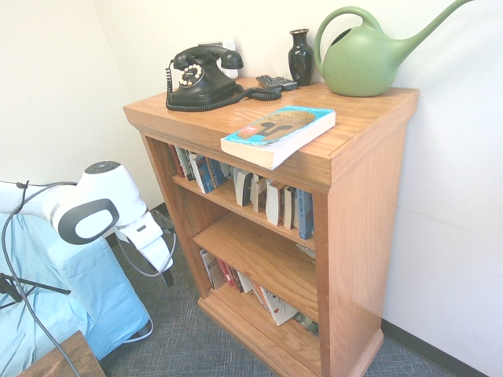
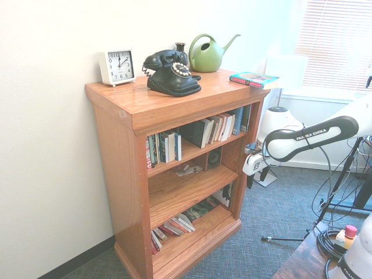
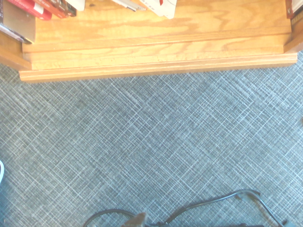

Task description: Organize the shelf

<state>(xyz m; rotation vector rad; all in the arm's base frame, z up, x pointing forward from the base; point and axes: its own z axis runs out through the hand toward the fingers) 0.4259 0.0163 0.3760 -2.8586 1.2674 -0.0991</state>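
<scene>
Bright, washed-out views — wrist picture slightly soft.

Bookcase (image 1: 363, 236): honey-orange, wavy darker wood grain. Rotary telephone (image 1: 206, 82): black, pale dial ring. Watering can (image 1: 363, 61): soft green. Vase (image 1: 300, 59): glossy black. Analog clock (image 2: 117, 67): white case, white face, black numerals. Paperback on top (image 1: 279, 135): blue cover, brown and red patches, cream page edges. Carpet (image 3: 156, 137): blue-grey, crosshatched with pale fine lines. Wall (image 2: 46, 139): off-white. Robot arm (image 2: 311, 133): white, black panel, white lettering.
</scene>
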